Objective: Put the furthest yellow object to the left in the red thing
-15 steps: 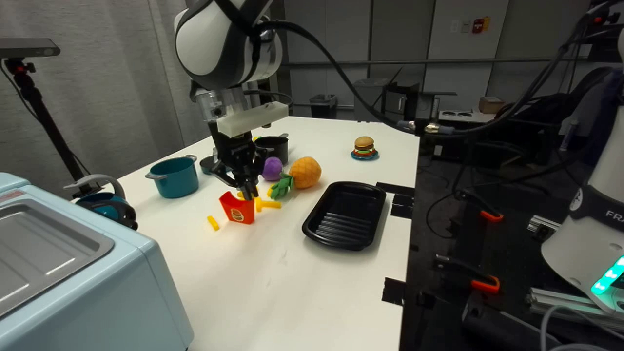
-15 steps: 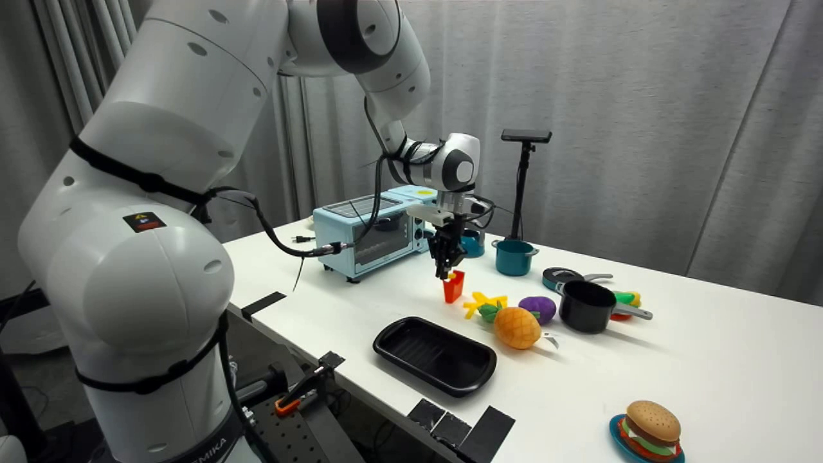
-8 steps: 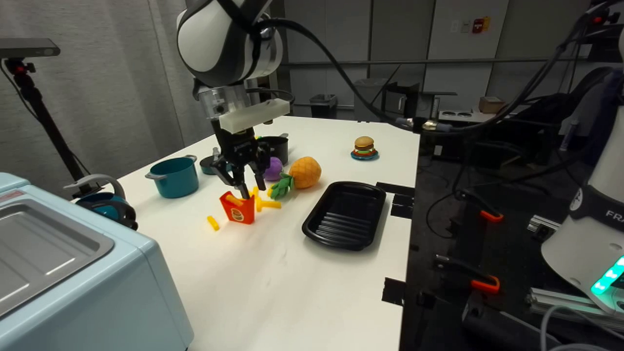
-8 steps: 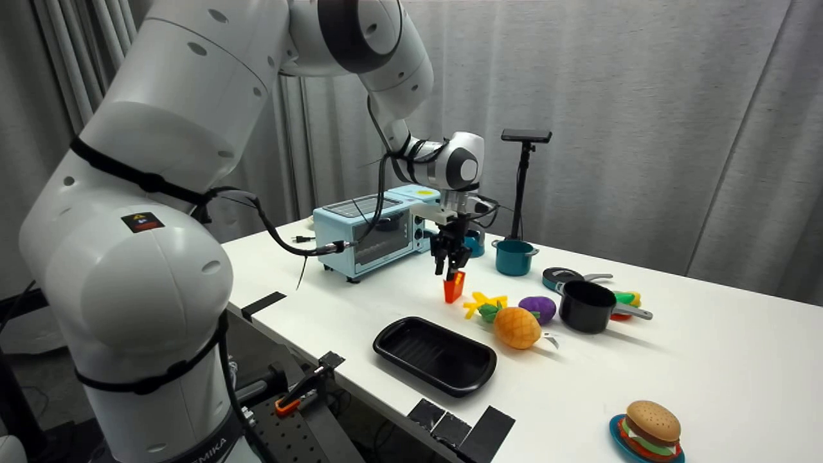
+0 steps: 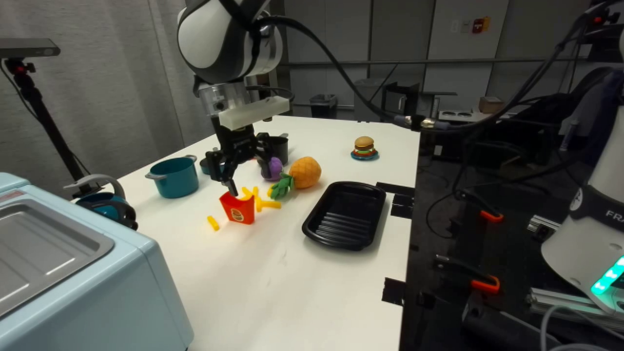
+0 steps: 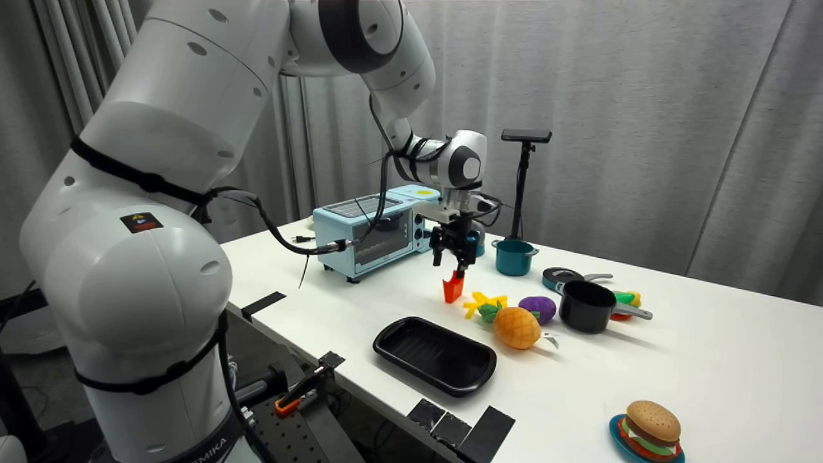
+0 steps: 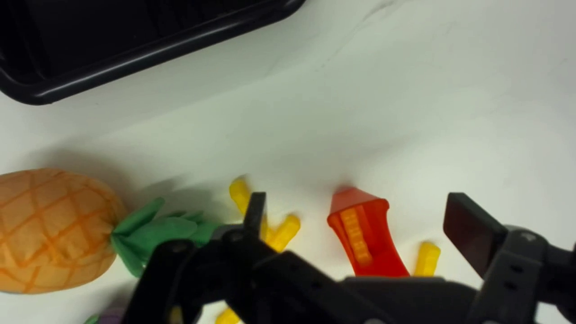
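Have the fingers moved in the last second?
Yes. Against the red carton, which has stayed put, the fingers have spread apart and risen slightly in an exterior view.

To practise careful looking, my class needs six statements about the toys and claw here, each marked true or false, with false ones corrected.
1. The claw is open and holds nothing. True.
2. A yellow stick sits inside the red carton. True.
3. The red carton lies tipped on its side. False: it stands upright.
4. A loose yellow stick lies apart from the other yellow sticks. True.
5. The toy burger sits in the black tray. False: the toy burger sits on a blue plate.
6. The purple toy is inside the teal pot. False: the purple toy lies beside the pineapple.
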Robot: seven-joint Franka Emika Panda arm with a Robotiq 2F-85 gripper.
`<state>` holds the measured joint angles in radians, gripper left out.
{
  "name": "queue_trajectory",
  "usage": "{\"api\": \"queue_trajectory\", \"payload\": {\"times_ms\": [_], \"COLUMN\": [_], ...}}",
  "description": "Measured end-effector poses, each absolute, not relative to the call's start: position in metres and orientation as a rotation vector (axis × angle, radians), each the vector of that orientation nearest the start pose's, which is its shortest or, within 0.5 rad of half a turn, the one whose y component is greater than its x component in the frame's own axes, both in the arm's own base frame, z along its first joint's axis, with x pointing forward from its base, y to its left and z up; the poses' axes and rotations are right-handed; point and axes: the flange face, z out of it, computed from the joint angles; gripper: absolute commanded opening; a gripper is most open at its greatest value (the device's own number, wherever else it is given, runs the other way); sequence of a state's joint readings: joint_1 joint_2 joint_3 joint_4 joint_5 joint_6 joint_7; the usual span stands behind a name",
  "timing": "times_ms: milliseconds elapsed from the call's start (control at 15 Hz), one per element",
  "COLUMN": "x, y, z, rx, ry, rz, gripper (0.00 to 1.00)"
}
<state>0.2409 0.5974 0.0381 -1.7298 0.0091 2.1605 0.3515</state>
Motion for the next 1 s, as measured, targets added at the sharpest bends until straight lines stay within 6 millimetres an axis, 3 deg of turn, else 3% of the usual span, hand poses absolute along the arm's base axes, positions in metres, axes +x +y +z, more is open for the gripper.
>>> {"api": "queue_trajectory", "payload": {"times_ms": [1000], "x": [0.648], "y": [0.16], "z": [0.246], "rx": [-3.135], "ry": [0.186], "rz": [0.185], "gripper": [1.0]}}
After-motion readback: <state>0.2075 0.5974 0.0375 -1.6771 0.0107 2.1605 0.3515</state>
